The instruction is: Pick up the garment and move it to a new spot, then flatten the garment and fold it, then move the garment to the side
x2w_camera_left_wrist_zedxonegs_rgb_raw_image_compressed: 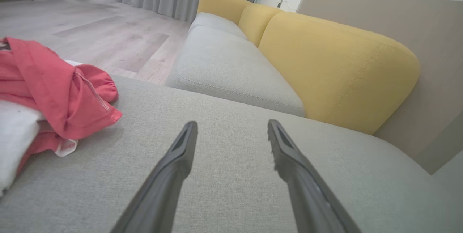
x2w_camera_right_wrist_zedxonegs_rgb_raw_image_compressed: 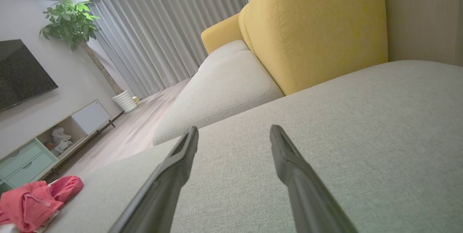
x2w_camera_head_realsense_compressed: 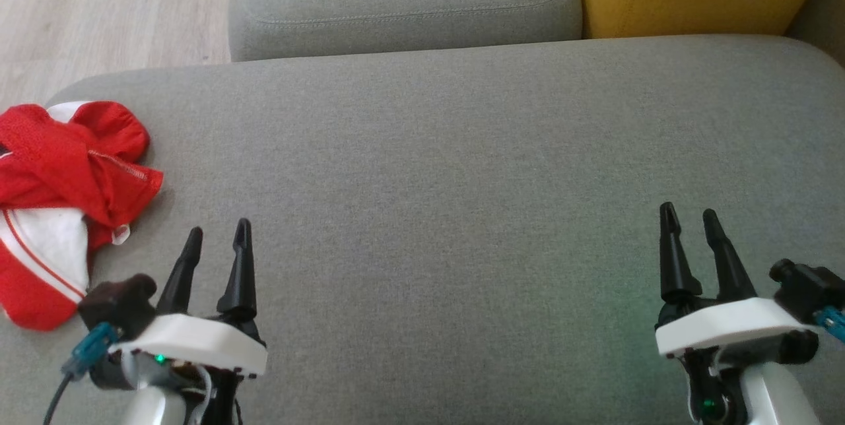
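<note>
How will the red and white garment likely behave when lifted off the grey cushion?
Probably floppy: the garment lies crumpled in soft folds, so it should sag from one pinch. Likely light, since the cloth looks thin. Its loose layers may unfurl rather than lift together.

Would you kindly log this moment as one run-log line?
stage: before pickup | crumpled red-and-white fabric garment: far left on grey sofa cushion, untouched | left gripper: open, empty | right gripper: open, empty
</note>
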